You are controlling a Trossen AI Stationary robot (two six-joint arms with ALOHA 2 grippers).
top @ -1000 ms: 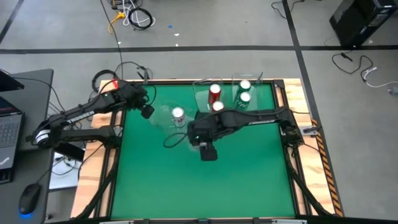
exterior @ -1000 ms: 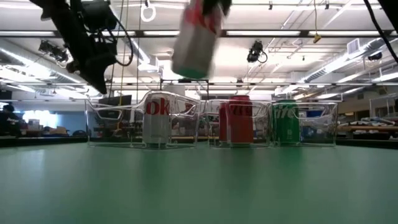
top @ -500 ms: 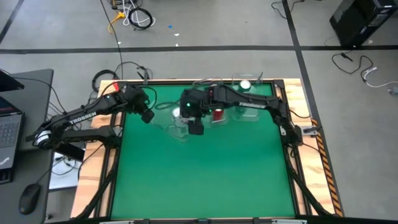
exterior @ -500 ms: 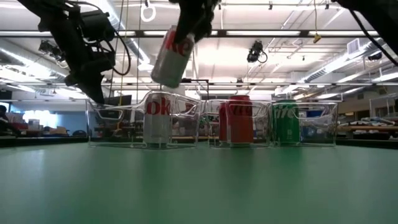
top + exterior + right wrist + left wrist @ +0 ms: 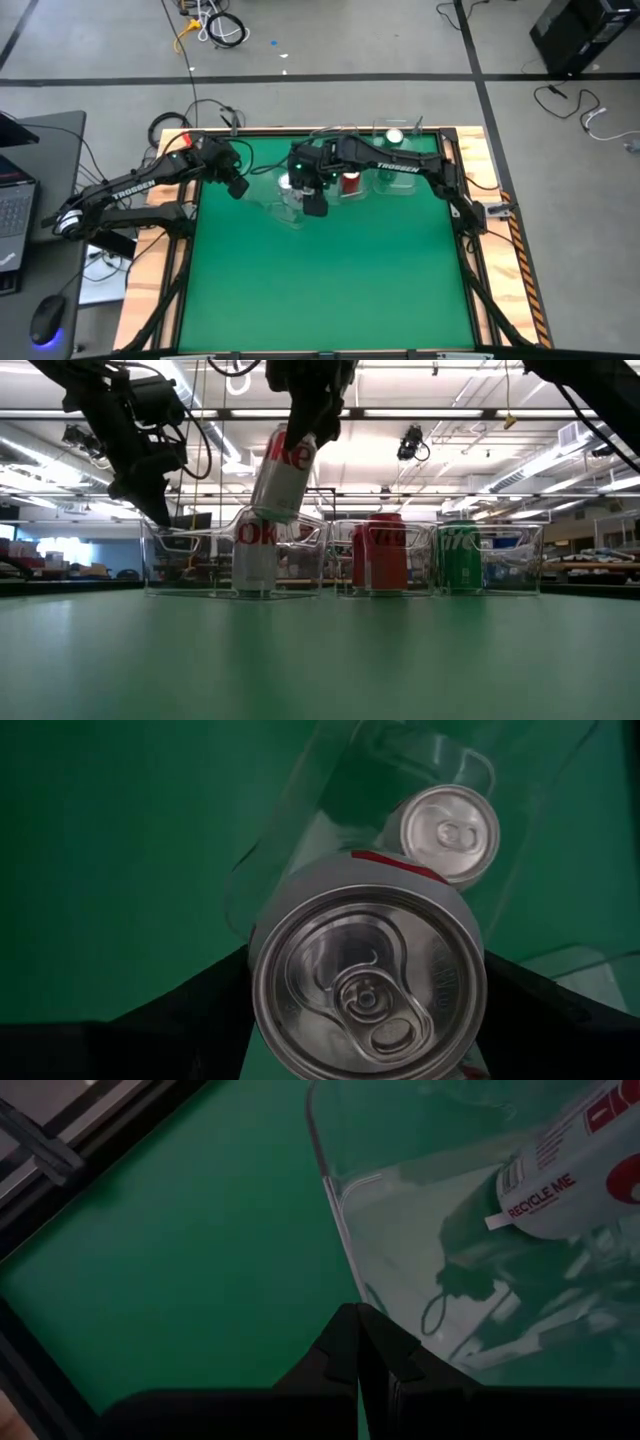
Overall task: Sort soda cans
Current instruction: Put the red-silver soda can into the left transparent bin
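Observation:
My right gripper [image 5: 305, 422] is shut on a silver can [image 5: 283, 475] and hangs over the left clear bin [image 5: 180, 560]. A second silver can [image 5: 254, 555] stands upright in that bin; its top [image 5: 449, 832] shows in the right wrist view. Red cans [image 5: 380, 552] stand in the middle bin and green cans [image 5: 460, 555] in the right bin. My left gripper [image 5: 358, 1352] is shut and hovers at the left bin's outer wall [image 5: 335, 1210]. I cannot tell whether it touches that wall. My right gripper pinches the silver can by its side wall just below the top rim [image 5: 297, 442], one finger [image 5: 205, 1000] on each side. The fingers come from above, slanting down. The can is lifted clear and tilted, its bottom end [image 5: 270, 512] lowest, just above the bin's rim.
Three clear bins stand in a row along the table's far edge [image 5: 330, 130]. The green mat [image 5: 330, 280] stretches from the bins to the near edge. A wooden frame [image 5: 500, 240] and cables border the table.
My right gripper has carried the silver can from above the table's middle toward the far left, over the left bin, and lowered it. The can has stayed tilted, its bottom now near the bin's rim. My left gripper has dropped a little toward the bin's left wall.

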